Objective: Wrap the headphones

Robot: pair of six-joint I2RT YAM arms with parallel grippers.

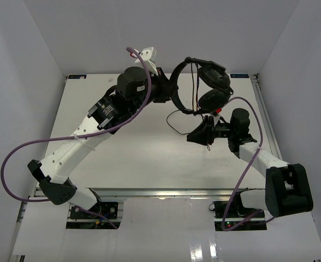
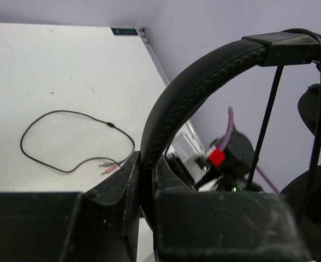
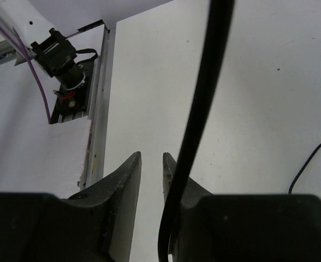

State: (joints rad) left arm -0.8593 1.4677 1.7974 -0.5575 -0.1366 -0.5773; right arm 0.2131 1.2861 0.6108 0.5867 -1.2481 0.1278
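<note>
The black headphones hang in the air over the back of the table, with the headband (image 1: 177,82) to the left and two earcups (image 1: 215,76) to the right. My left gripper (image 1: 167,90) is shut on the headband (image 2: 171,109); in the left wrist view the jaws (image 2: 148,164) pinch it. The thin black cable (image 2: 67,114) loops on the table and ends in red and green plugs (image 2: 110,167). My right gripper (image 1: 196,135) is below the earcups. Its jaws (image 3: 151,155) stand narrowly apart with nothing between them. The cable (image 3: 204,82) runs across the front of its right finger.
White walls enclose the table (image 1: 122,153) on three sides. Purple robot cables (image 1: 18,153) arc beside both arms. A metal rail (image 3: 97,109) marks the table's edge, with an arm base (image 3: 59,54) beyond it. The right arm's wrist (image 2: 231,155) sits lower than the headband.
</note>
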